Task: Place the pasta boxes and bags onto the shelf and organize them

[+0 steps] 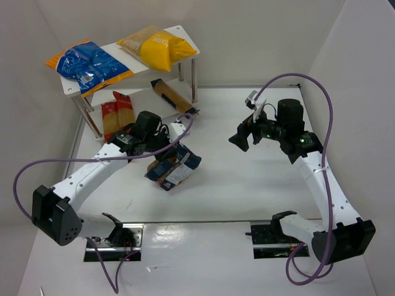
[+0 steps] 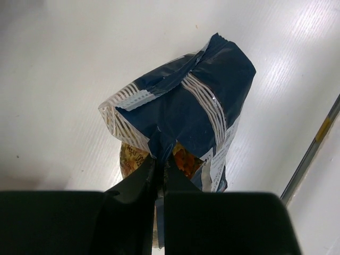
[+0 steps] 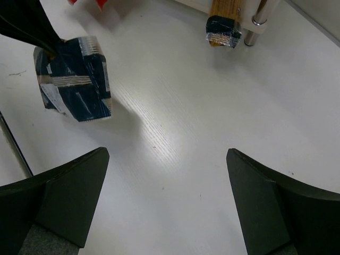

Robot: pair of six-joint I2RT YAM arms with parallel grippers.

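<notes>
My left gripper is shut on the top fold of the clear pasta bag with the dark blue label, held over the table in front of the shelf; it also shows in the left wrist view and the right wrist view. The white two-tier shelf stands at the back left. The blue-and-orange bag and the yellow bag lie on its top board. The red spaghetti packs and the long tan box lie on the lower board. My right gripper is open and empty.
White walls enclose the table on three sides. The tan box's end sticks out past a shelf leg. A purple cable loops from each arm. White table surface lies between the two grippers.
</notes>
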